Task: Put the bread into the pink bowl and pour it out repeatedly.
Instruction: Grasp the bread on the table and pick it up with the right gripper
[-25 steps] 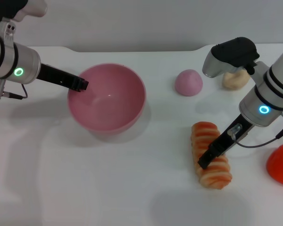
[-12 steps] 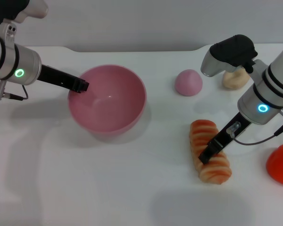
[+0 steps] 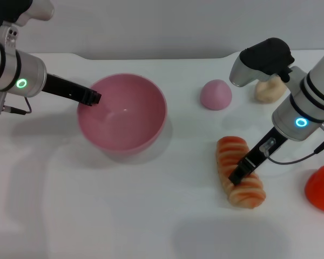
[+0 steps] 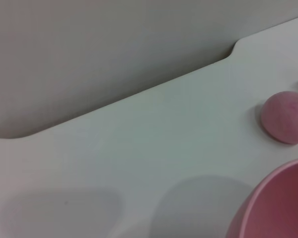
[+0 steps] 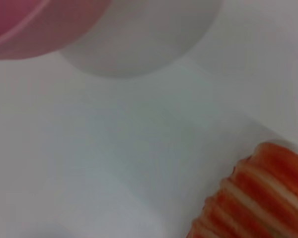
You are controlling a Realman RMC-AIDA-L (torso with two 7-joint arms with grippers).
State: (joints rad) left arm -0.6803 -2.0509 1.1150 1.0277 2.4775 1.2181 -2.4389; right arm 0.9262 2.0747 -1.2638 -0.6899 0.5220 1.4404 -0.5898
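Observation:
The bread point(image 3: 233, 152), an orange-and-cream striped loaf, lies on the white table right of centre; the right wrist view shows one end of the bread point(image 5: 260, 196). My right gripper point(image 3: 238, 176) is down on the loaf's middle, half open and closing across it. The pink bowl point(image 3: 151, 129) stands upright and empty at centre left, and the bowl's rim point(image 4: 278, 203) also shows in the left wrist view. My left gripper point(image 3: 93, 99) is at the bowl's left rim, shut on it. An edge of the bowl point(image 5: 20, 25) shows in the right wrist view.
A small pink dome point(image 3: 216, 94) sits behind the bread and also appears as the dome point(image 4: 285, 116) in the left wrist view. A beige bun point(image 3: 267, 91) lies behind my right arm. A red object point(image 3: 321, 186) is at the right edge.
The right gripper and the bread have shifted slightly left and away from me together. The left arm and the bowl have not moved.

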